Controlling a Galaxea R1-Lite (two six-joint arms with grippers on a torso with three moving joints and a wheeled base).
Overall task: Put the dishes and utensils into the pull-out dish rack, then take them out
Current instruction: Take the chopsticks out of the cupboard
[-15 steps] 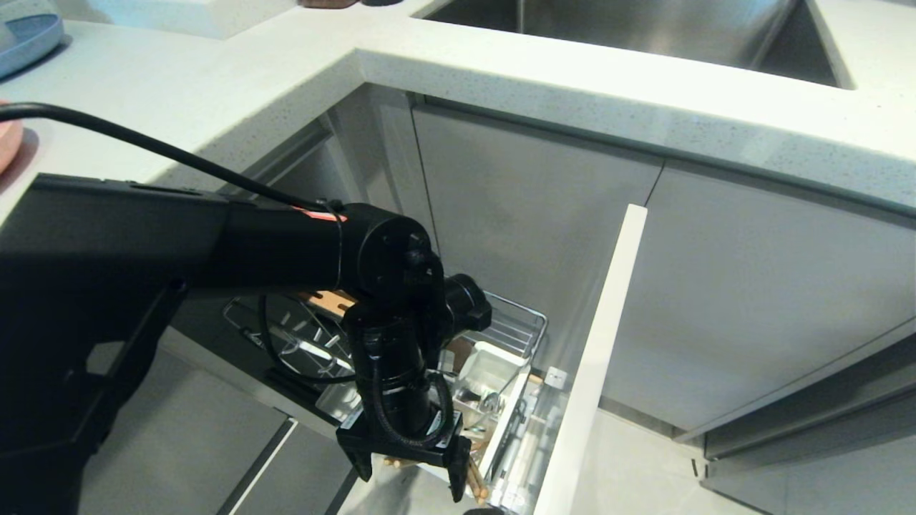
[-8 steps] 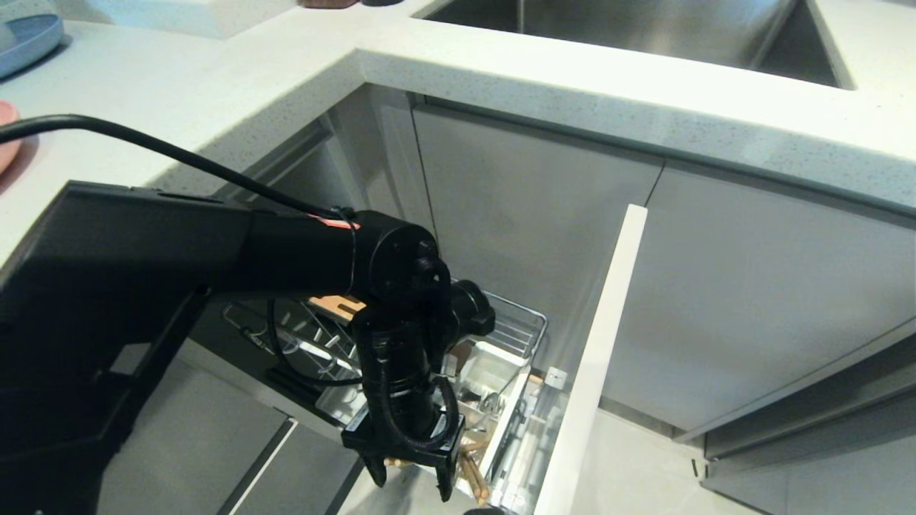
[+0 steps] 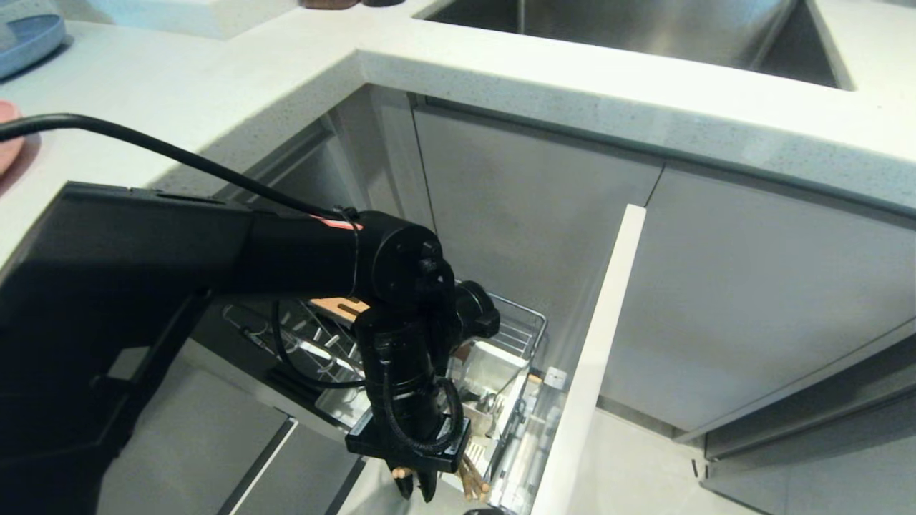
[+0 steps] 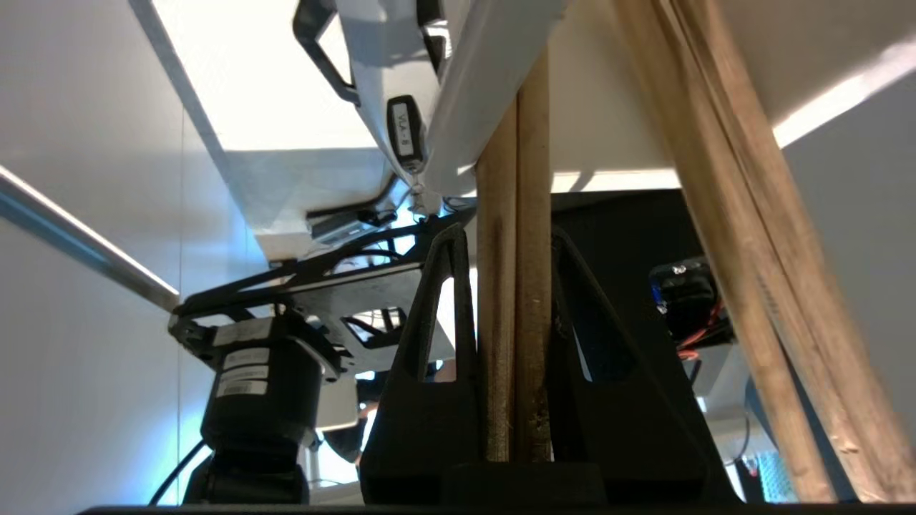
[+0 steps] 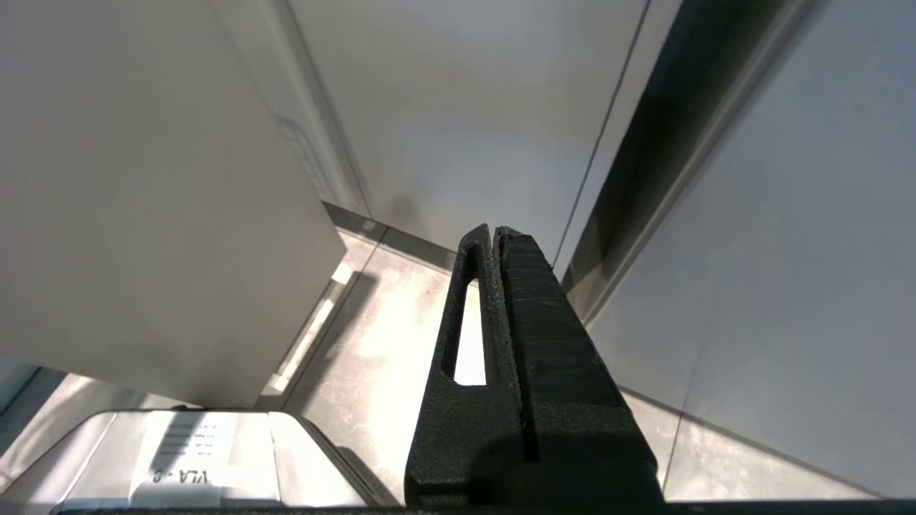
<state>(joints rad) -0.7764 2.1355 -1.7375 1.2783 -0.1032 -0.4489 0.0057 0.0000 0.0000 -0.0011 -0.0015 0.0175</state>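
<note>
My left gripper (image 3: 416, 488) hangs fingers-down at the near end of the pull-out dish rack (image 3: 528, 323), by its white utensil caddy (image 3: 494, 361). In the left wrist view the left gripper (image 4: 508, 236) is shut on a pair of light wooden chopsticks (image 4: 514, 164) that stand side by side between its fingers. More wooden sticks (image 4: 751, 286) lean just beside them, outside the grip. One stick end (image 3: 397, 473) shows under the hand. A pink dish (image 3: 6, 136) lies on the counter at the far left edge. My right gripper (image 5: 494, 232) is shut and empty, pointing at the floor.
The white drawer front (image 3: 594, 357) stands upright right of the rack. A tan wooden board (image 3: 336, 306) and plate prongs lie behind my arm. The countertop (image 3: 501, 79) overhangs the rack, with a sink (image 3: 630, 28) behind it and a blue plate (image 3: 28, 36) far left.
The left gripper's fingers, wide apart a second ago, have closed on the pair of chopsticks. The hand has sunk slightly over the caddy end.
</note>
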